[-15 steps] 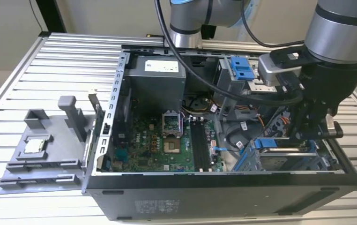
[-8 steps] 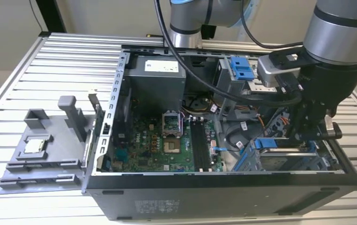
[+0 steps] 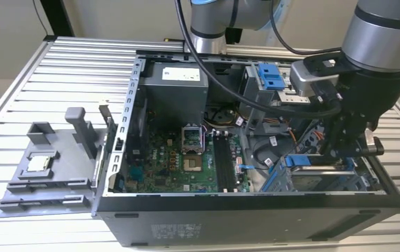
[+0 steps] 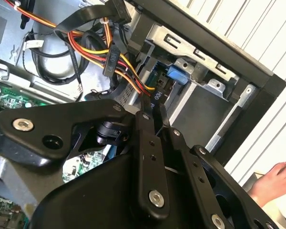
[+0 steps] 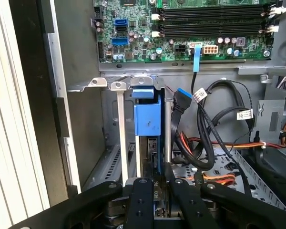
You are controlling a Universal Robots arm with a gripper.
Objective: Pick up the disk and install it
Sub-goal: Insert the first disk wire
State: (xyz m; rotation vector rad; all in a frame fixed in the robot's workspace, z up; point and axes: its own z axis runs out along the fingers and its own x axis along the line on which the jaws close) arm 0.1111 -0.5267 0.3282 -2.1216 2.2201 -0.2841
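Note:
The disk (image 5: 151, 152) stands on edge in the metal drive cage (image 5: 120, 138) at the front corner of the open computer case, its blue carrier rail (image 5: 148, 117) at the far end of the slot. My gripper (image 5: 156, 188) is shut on the black power connector at the disk's near end, one black finger (image 5: 140, 200) on each side. In the second wrist view the gripper (image 4: 151, 106) narrows onto the same connector, with the blue rail (image 4: 174, 75) beyond it. In the exterior view the gripper (image 3: 347, 152) hangs over the cage (image 3: 326, 181) at the case's right, beside the blue rail (image 3: 300, 160).
Bundled black, red and yellow cables (image 5: 205, 143) lie close beside the cage. The motherboard (image 3: 186, 152) covers part of the case floor. A grey cage with a blue latch (image 3: 273, 79) sits at the back. A grey fixture (image 3: 46, 168) holding a small chip stands left of the case. A person's hand (image 4: 276, 179) rests outside the case.

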